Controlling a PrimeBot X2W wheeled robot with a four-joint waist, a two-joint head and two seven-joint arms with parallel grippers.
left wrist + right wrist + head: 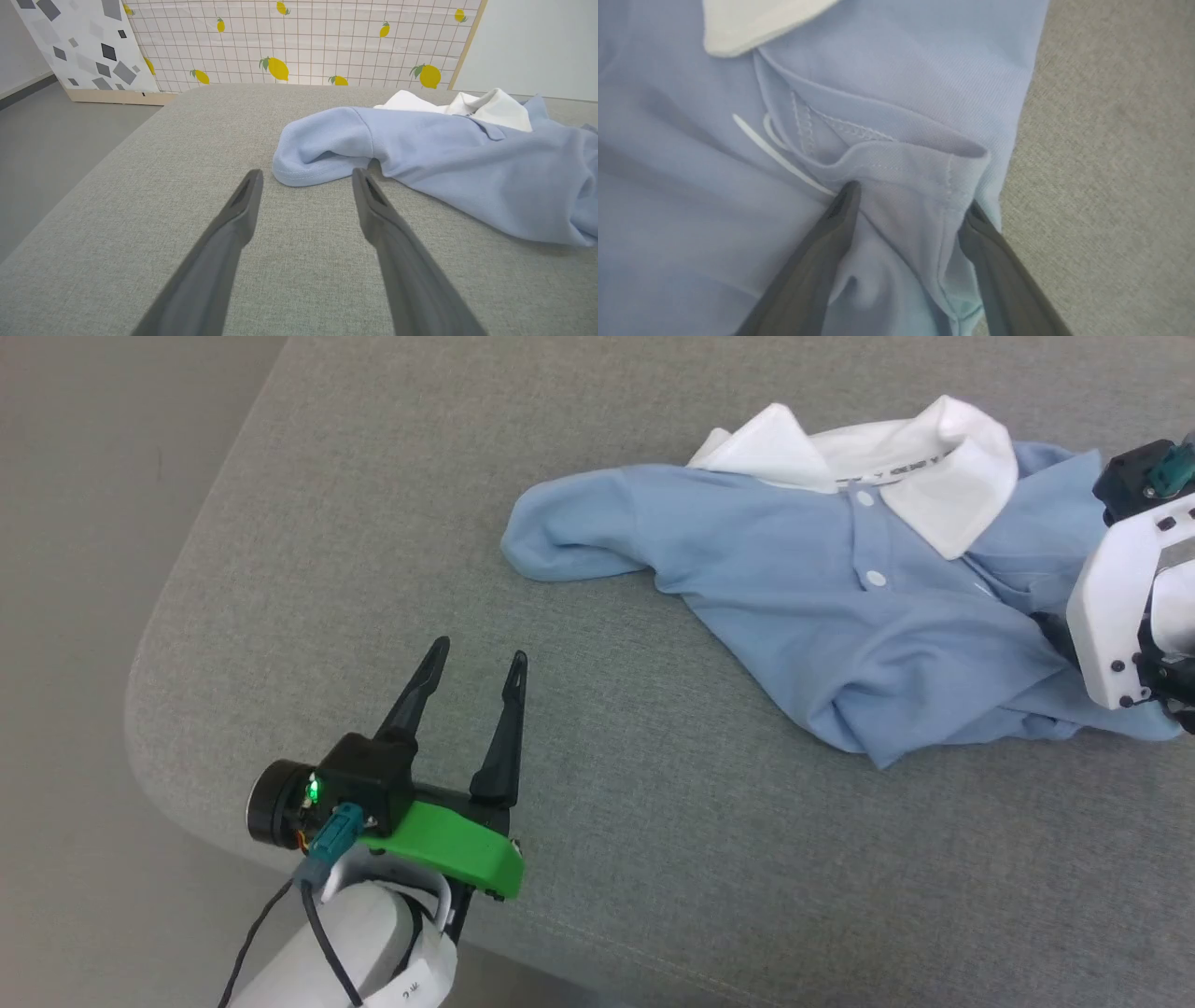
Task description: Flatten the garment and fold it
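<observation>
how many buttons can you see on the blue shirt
2. Both sit on the placket of the garment: upper button just under the white collar, lower button below it. Folds may hide more.

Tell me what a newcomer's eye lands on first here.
First, the light blue polo shirt with its white collar, lying crumpled on the grey cushion, right of centre in the head view. Next, the left claw, open with nothing in it at lower left, and the right claw, open with its fingers straddling a stitched fold of the shirt.
</observation>
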